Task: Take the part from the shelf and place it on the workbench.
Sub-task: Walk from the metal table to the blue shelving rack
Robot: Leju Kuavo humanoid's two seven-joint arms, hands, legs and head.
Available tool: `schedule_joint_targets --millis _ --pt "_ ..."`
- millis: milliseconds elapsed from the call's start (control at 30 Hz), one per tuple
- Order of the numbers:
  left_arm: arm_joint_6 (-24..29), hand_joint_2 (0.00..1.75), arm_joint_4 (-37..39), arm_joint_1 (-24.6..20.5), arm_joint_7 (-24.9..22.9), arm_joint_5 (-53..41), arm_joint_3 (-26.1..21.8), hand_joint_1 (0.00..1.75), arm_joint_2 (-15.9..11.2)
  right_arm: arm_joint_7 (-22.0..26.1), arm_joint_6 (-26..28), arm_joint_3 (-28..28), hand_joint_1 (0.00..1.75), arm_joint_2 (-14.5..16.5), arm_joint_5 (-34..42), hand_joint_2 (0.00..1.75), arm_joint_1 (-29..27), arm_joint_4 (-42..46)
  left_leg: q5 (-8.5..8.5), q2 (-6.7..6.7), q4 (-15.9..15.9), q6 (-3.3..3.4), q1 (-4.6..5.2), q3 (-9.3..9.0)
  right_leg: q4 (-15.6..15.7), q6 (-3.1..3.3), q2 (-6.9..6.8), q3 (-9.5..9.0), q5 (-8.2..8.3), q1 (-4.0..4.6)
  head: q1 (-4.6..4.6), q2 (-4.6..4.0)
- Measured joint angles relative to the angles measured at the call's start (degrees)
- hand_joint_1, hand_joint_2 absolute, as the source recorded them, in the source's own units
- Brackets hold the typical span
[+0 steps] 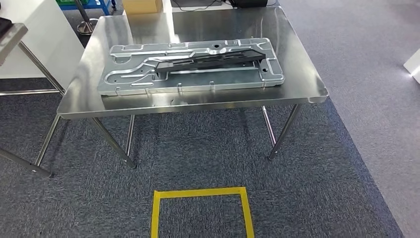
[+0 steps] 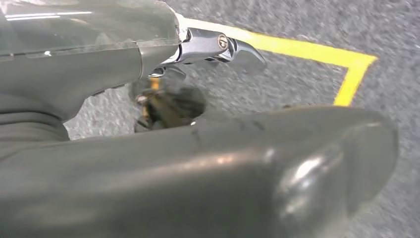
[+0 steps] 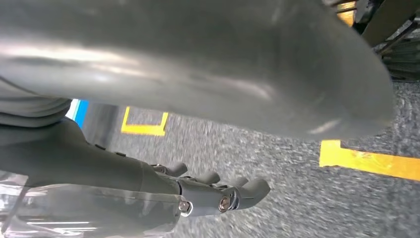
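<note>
A long black part (image 1: 208, 59) lies on a silver stamped metal panel (image 1: 129, 79), which rests flat on the steel workbench (image 1: 198, 25) ahead of me in the head view. My left hand (image 2: 89, 84) hangs over the grey carpet in the left wrist view. Its thick thumb (image 2: 247, 163) and a metal-jointed finger (image 2: 233, 47) are apart, with nothing between them. My right hand (image 3: 74, 148) also hangs above the carpet. Its dark fingers (image 3: 237, 193) stand well away from the thumb (image 3: 223, 64), and it holds nothing.
A yellow tape square (image 1: 200, 193) marks the carpet just before the workbench. A second steel table (image 1: 10, 39) and a white cabinet (image 1: 44, 34) stand at the left. A cardboard box (image 1: 142, 5) sits behind the workbench. Open carpet lies to the right.
</note>
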State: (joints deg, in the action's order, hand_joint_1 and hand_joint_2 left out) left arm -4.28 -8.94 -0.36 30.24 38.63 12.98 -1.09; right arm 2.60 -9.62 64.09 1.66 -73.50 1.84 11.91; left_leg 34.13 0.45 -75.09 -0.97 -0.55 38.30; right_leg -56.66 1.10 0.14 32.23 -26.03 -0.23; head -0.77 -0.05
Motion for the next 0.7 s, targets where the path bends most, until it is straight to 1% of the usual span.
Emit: schedule_joint_targets --millis 33,67,100,133,167,200,233,267,300,333,367,433,467,500,533,567,600,633,667,700 --pt "-0.17 0.00 0.00 -0.02 0.07 -0.11 0.12 0.00 -0.02 0.14 -0.33 0.46 0.00 -0.01 0.65 0.00 0.01 -0.03 -1.60 -0.10 0.33 0.21 0.07 -1.49 -0.33 -0.05 0.26 1.09 0.61 0.08 0.01 0.00" --pt "-0.33 0.00 0.00 -0.04 0.15 -0.24 0.24 0.00 -0.05 0.29 -0.55 0.92 0.00 -0.01 1.10 0.00 0.01 -0.07 -3.47 -0.47 2.88 0.54 0.18 -4.15 -0.71 -0.16 0.62 2.13 1.21 0.12 -0.01 0.00" --pt "-0.45 0.00 0.00 -0.10 0.22 -0.34 0.34 0.00 -0.16 0.47 -0.73 1.36 0.00 0.03 1.43 0.00 0.06 -0.14 -4.23 -1.37 7.01 1.01 0.34 -7.44 -1.05 -0.30 0.99 2.99 1.78 0.10 -0.01 0.01" --pt "-0.52 0.00 0.00 -0.15 0.28 -0.38 0.42 0.00 -0.28 0.65 -0.84 1.72 0.00 0.08 1.63 0.00 0.12 -0.21 -3.93 -2.38 11.84 1.42 0.46 -10.87 -1.34 -0.50 1.39 3.61 2.33 0.11 0.01 0.01" --pt "-0.59 0.00 0.00 -0.20 0.33 -0.42 0.49 0.00 -0.39 0.79 -0.87 2.03 0.00 0.12 1.76 0.00 0.17 -0.27 -3.12 -3.21 16.09 1.73 0.62 -13.65 -1.46 -0.79 1.77 4.03 2.94 0.08 0.03 0.01" --pt "-0.62 0.00 0.00 -0.24 0.39 -0.44 0.53 0.00 -0.50 0.87 -0.87 2.28 0.00 0.16 1.86 0.00 0.21 -0.31 -2.09 -3.67 18.82 1.99 0.78 -15.19 -1.43 -1.12 2.13 4.23 3.56 -0.03 0.03 0.01" --pt "-0.66 0.00 0.00 -0.26 0.44 -0.44 0.55 0.00 -0.52 0.89 -0.86 2.51 0.00 0.16 1.92 0.00 0.19 -0.32 -1.82 -3.46 20.06 2.15 0.94 -15.75 -1.27 -1.51 2.53 4.34 4.20 -0.11 0.00 0.01" --pt "-0.68 0.00 0.00 -0.31 0.46 -0.44 0.58 0.00 -0.54 0.87 -0.84 2.77 0.00 0.15 1.96 0.00 0.10 -0.33 -2.26 -2.94 20.36 2.43 0.92 -15.48 -1.06 -1.92 2.89 4.43 4.81 -0.19 -0.02 0.01" --pt "-0.70 0.00 0.00 -0.42 0.47 -0.44 0.61 0.00 -0.54 0.84 -0.79 3.01 0.00 0.14 1.93 0.00 -0.02 -0.34 -2.94 -2.33 20.56 2.80 0.85 -15.12 -1.20 -2.19 2.93 4.69 4.68 -0.30 -0.06 0.01" --pt "-0.72 0.00 0.00 -0.52 0.44 -0.44 0.64 0.00 -0.53 0.80 -0.73 3.19 0.00 0.14 1.87 0.00 -0.10 -0.36 -3.72 -1.77 20.74 3.20 0.75 -14.60 -1.92 -2.36 2.63 5.09 3.44 -0.34 -0.01 0.01" --pt "-0.72 0.00 0.00 -0.56 0.36 -0.43 0.68 0.00 -0.53 0.67 -0.62 3.31 0.00 0.13 1.65 0.00 -0.14 -0.39 -4.58 -1.23 20.93 3.50 0.61 -13.90 -3.71 -2.50 2.06 5.66 0.90 -0.40 0.08 0.01" --pt "-0.61 0.00 0.00 -0.55 0.03 -0.36 0.73 0.00 -0.56 0.08 -0.38 3.37 0.00 0.09 1.00 0.00 0.03 -0.44 -5.97 -0.37 20.81 3.76 0.70 -12.12 -10.09 -2.84 0.81 7.04 -5.58 -0.64 0.22 0.01" --pt "-0.48 0.00 0.00 -0.57 -0.18 -0.31 0.75 0.00 -0.57 -0.34 -0.27 3.37 0.00 0.06 0.62 0.00 0.16 -0.45 -6.69 0.03 20.64 3.70 0.72 -11.04 -13.74 -3.14 0.51 7.49 -7.39 -0.79 0.22 0.01" --pt "-0.31 0.00 0.00 -0.67 -0.38 -0.27 0.76 0.00 -0.58 -0.74 -0.20 3.37 0.00 0.02 0.34 0.00 0.29 -0.46 -7.37 0.38 20.39 3.59 0.72 -9.90 -16.42 -3.43 0.38 7.46 -7.47 -0.94 0.22 0.01" --pt "-0.16 0.00 0.00 -0.81 -0.53 -0.23 0.77 0.00 -0.58 -1.03 -0.17 3.37 0.00 -0.01 0.15 0.00 0.42 -0.46 -8.03 0.64 20.04 3.42 0.70 -8.67 -17.49 -3.68 0.31 6.65 -6.15 -1.12 0.22 0.01" --pt "-0.03 0.00 0.00 -0.96 -0.66 -0.21 0.78 0.00 -0.57 -1.23 -0.15 3.37 0.00 -0.04 0.01 0.00 0.55 -0.47 -8.63 0.80 19.59 3.21 0.65 -7.44 -16.81 -3.87 0.26 4.97 -4.32 -1.32 0.22 0.01" --pt "0.07 0.00 -0.01 -1.10 -0.76 -0.16 0.79 0.00 -0.57 -1.35 -0.16 3.37 0.00 -0.07 -0.05 0.00 0.74 -0.48 -9.15 0.89 19.05 2.94 0.62 -6.31 -14.07 -4.00 0.22 2.24 -3.03 -1.51 0.22 0.01" --pt "0.22 0.00 -0.02 -1.21 -0.84 -0.13 0.79 0.00 -0.60 -1.38 -0.20 3.37 0.00 -0.09 -0.07 0.00 0.98 -0.48 -9.57 0.93 18.41 2.64 0.64 -5.27 -9.67 -4.05 0.20 -1.42 -2.91 -1.57 0.23 0.01" --pt "0.38 0.00 -0.04 -1.29 -0.88 -0.11 0.80 0.00 -0.62 -1.39 -0.23 3.37 0.00 -0.13 -0.10 0.00 1.25 -0.48 -9.95 0.97 17.83 2.30 0.68 -4.47 -5.15 -3.91 0.21 -4.69 -3.86 -1.52 0.19 0.01" --pt "0.55 0.00 -0.07 -1.40 -0.91 -0.10 0.80 0.00 -0.64 -1.42 -0.26 3.36 0.00 -0.16 -0.14 0.00 1.51 -0.50 -10.43 1.01 17.38 1.94 0.69 -3.81 -1.58 -3.66 0.22 -7.01 -4.98 -1.38 0.16 0.01"
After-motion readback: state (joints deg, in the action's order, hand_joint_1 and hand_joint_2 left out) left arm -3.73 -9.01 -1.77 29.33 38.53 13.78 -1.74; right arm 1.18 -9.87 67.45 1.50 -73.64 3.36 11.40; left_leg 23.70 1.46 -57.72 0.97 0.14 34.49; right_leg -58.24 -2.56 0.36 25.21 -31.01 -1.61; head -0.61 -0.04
